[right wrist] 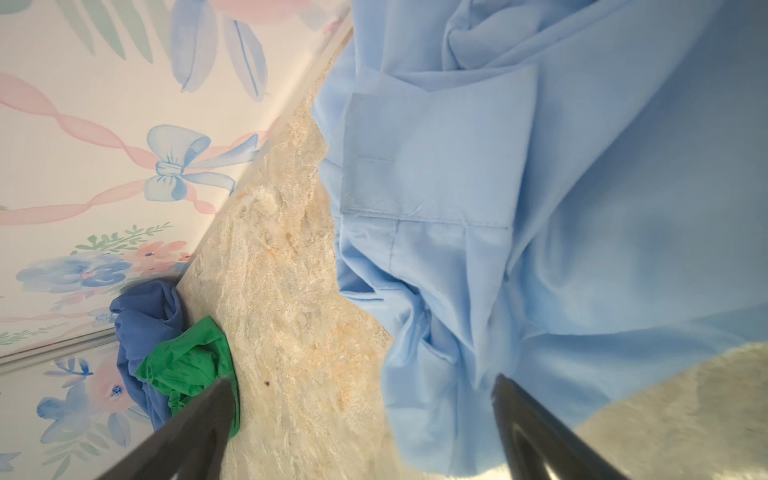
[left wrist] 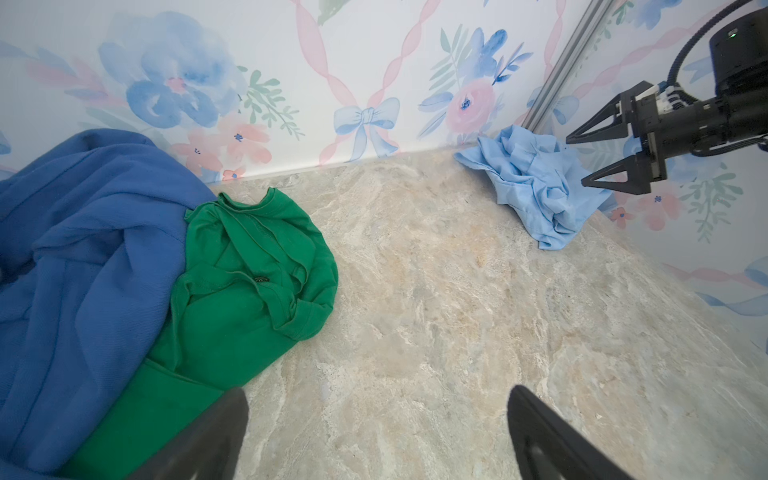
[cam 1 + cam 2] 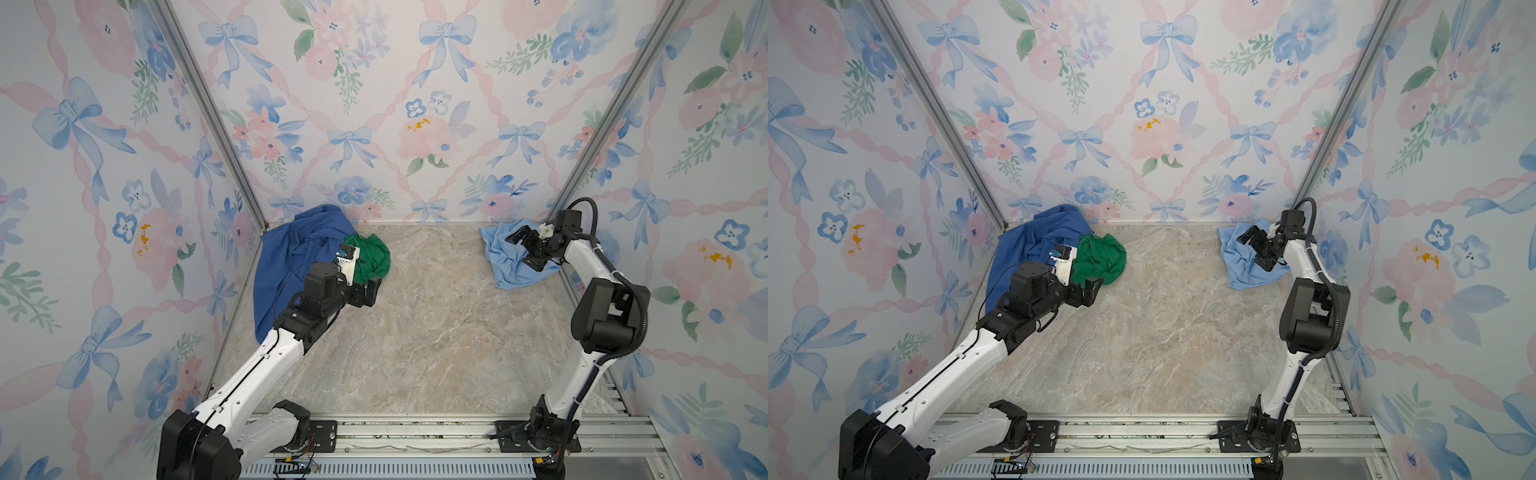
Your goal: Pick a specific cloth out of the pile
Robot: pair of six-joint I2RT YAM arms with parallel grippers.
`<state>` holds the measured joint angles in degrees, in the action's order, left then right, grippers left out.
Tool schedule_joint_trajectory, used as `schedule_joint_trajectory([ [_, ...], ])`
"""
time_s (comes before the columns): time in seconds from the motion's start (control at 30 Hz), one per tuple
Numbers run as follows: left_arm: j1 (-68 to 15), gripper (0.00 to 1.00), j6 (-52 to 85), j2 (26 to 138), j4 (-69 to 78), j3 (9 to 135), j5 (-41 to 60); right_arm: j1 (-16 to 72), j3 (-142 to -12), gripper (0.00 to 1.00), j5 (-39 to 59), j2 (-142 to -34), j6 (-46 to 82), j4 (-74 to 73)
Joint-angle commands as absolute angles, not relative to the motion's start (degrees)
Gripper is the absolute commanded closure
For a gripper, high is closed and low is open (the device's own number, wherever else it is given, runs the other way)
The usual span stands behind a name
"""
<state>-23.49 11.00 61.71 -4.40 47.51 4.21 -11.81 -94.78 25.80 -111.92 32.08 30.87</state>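
Note:
The cloth (image 3: 505,259) (image 3: 1239,262) (image 2: 536,183) (image 1: 540,208), a pale sky-blue shirt, lies crumpled in the back right corner, apart from the pile. My right gripper (image 3: 519,249) (image 3: 1252,250) (image 2: 575,162) (image 1: 361,380) hangs open just above it, with nothing between its fingers. The pile sits in the back left corner: a large royal-blue garment (image 3: 291,257) (image 3: 1034,245) (image 2: 83,249) (image 1: 141,316) with a smaller green garment (image 3: 368,255) (image 3: 1100,257) (image 2: 249,270) (image 1: 187,365) against it. My left gripper (image 3: 376,291) (image 3: 1096,289) (image 2: 377,390) is open over bare floor beside the green garment's near edge.
Floral papered walls close in the back and both sides, with metal posts (image 3: 208,104) (image 3: 615,104) in the corners. The marble-patterned floor (image 3: 415,332) stretches between the two heaps. A metal rail (image 3: 415,432) carrying both arm bases runs along the front.

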Motion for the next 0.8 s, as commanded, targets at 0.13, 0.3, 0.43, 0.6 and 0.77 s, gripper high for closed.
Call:
schedule_joint_trajectory([
  [0.13,-22.5,0.02,14.4,63.1,-1.4,46.3,-19.9,-7.9,-73.4,0.03,13.8,-87.7,28.0,19.6],
  [0.3,-22.7,0.02,8.8,60.3,16.0,31.9,-37.5,-3.8,-49.1,0.03,4.4,-67.4,20.6,4.9],
  [0.43,-22.6,0.02,-3.1,62.6,42.9,18.6,-45.6,-2.4,-30.7,0.03,3.3,-57.4,15.4,-7.5],
  [0.6,-17.3,0.02,-7.6,75.7,63.7,12.6,-36.0,-1.0,-20.4,0.03,-6.2,-49.7,9.2,-8.6],
  [0.77,-9.9,0.02,-2.6,88.3,71.3,13.8,-26.3,-1.1,-15.9,0.03,-9.5,-52.1,4.0,-13.8],
])
